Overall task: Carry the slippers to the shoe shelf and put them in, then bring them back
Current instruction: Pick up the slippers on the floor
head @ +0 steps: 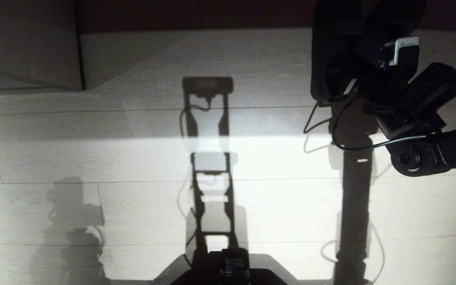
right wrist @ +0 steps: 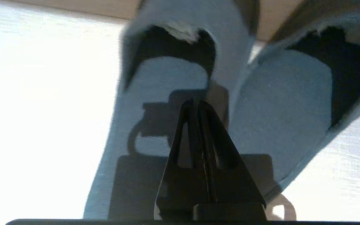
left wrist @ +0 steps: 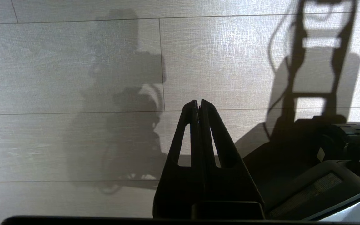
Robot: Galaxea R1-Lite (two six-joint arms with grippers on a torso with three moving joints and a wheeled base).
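Observation:
The slippers lie side by side on the pale floor at the far right, dark in the head view [head: 333, 47]. In the right wrist view the open heel ends face me, one slipper [right wrist: 167, 73] beside the other [right wrist: 286, 103]. My right gripper [right wrist: 198, 102] is shut and hovers over the gap between the two heels. Nothing shows between its fingers, and its shadow falls on the insoles. The right arm [head: 422, 103] reaches in from the right edge. My left gripper [left wrist: 198, 101] is shut and empty, parked low over the floor beside the base. I cannot make out the shoe shelf for certain.
A pale wood-grain panel [head: 26, 39] with a dark edge [head: 79, 43] stands at the far left. A dark wall strip [head: 196, 14] runs along the back. My base [head: 230, 267] is at the near edge, and a cable [head: 342, 134] hangs from the right wrist.

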